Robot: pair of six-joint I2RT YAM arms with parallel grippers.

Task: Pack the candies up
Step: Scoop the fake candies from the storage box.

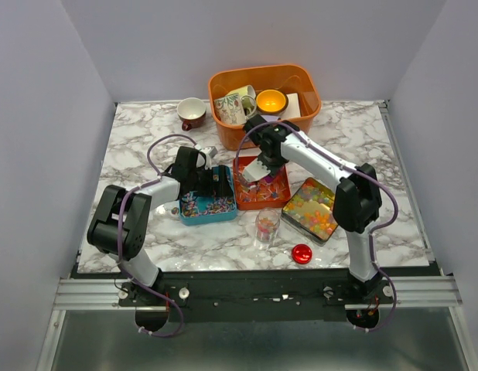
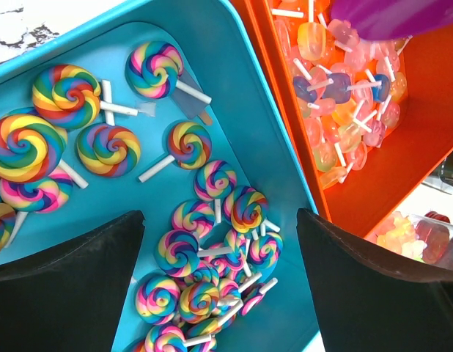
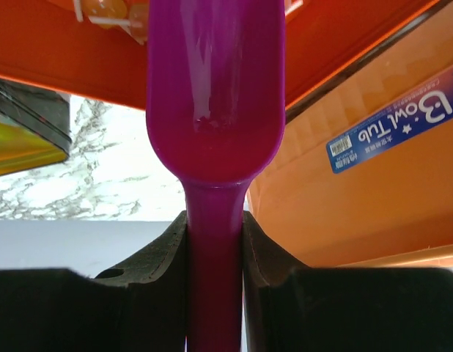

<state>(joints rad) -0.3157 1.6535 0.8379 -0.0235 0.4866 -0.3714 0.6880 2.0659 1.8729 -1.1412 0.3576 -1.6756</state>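
Rainbow swirl lollipop candies (image 2: 190, 271) lie in a blue tray (image 1: 194, 217). My left gripper (image 2: 219, 216) hangs open right above them, with nothing between its fingers. Pastel candies on white sticks (image 2: 336, 88) fill the orange tray (image 1: 284, 193) beside it. My right gripper (image 3: 215, 220) is shut on the handle of a purple scoop (image 3: 215, 95), whose bowl reaches over the orange tray's candies. Glossy yellow-orange jelly beads (image 1: 311, 207) fill a dark tin to the right. A clear cup (image 1: 267, 226) in front holds a few candies.
A small red lid (image 1: 302, 253) lies near the front edge. At the back stands an orange basket (image 1: 223, 81) holding a mug and an orange bowl. A red and white cup (image 1: 192, 113) sits to its left.
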